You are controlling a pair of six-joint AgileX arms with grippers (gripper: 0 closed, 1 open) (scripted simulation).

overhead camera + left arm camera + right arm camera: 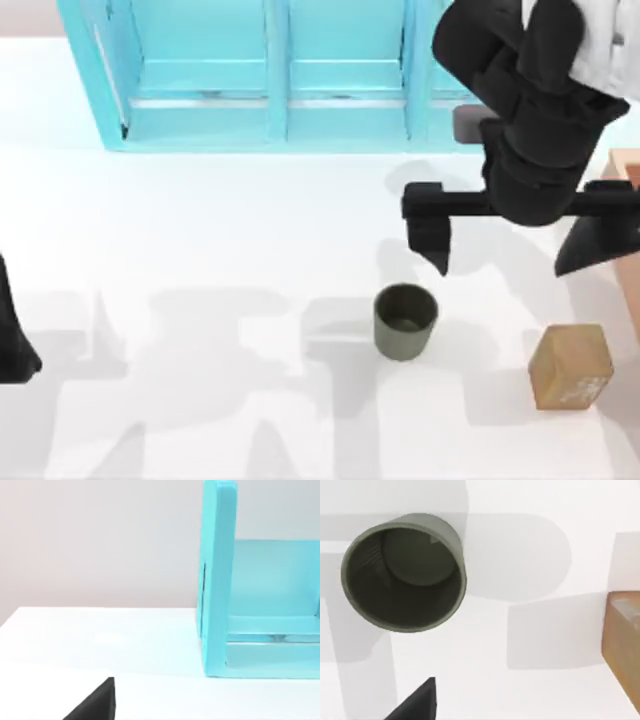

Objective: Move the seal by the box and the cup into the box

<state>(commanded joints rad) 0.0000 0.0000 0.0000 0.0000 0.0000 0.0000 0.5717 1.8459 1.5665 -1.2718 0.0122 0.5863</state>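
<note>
1. The small dark olive-grey round cup (405, 321) stands upright on the white table (200, 250), open mouth up, a little right of the table's middle; in the right wrist view the same cup (404, 572) is seen from above, with nothing inside it.
2. The small tan-brown wooden block with white carved marks on one face, the seal (571, 366), stands on the table to the right of the cup and apart from it, near the right edge.
3. The large peach-tan wooden box (626, 170) shows as a corner at the right edge of the top view, farther back than the seal.
4. The right gripper (520, 245) hangs above the table, behind the cup and the seal; its two black fingers are spread wide, one finger (432, 238) just behind the cup and the other near the box, and they hold nothing.
5. A turquoise shelf cabinet (270, 70) stands along the back of the table.
6. The left gripper (12, 345) sits at the left edge of the table, well away from the cup; whether its fingers are apart or together cannot be told.
</note>
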